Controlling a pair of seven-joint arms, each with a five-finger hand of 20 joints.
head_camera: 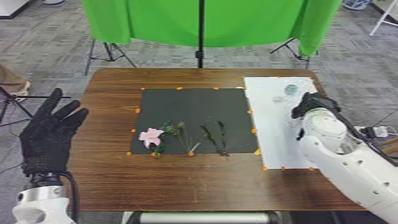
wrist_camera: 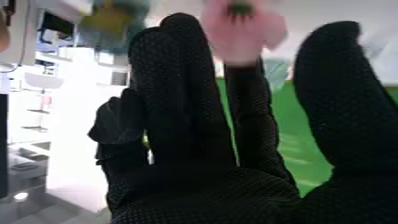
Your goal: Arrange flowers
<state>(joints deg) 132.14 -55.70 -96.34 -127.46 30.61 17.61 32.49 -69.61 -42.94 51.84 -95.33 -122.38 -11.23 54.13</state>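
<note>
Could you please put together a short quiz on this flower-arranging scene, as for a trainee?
1. True or false: in the head view, a pink flower lies on the dark mat.
2. In the head view, the right robot hand is at which item?
a) the dark mat
b) the white sheet
c) the green cloth
3. Fill in the blank, "spread" or "curled": the fingers of the left robot hand are ____.

Key: 1 true; 2 b; 3 spread.

Flower (head_camera: 151,136) left of stems (head_camera: 223,134) on mat (head_camera: 191,105), left of sheet (head_camera: 272,125) on table (head_camera: 178,187)
</note>
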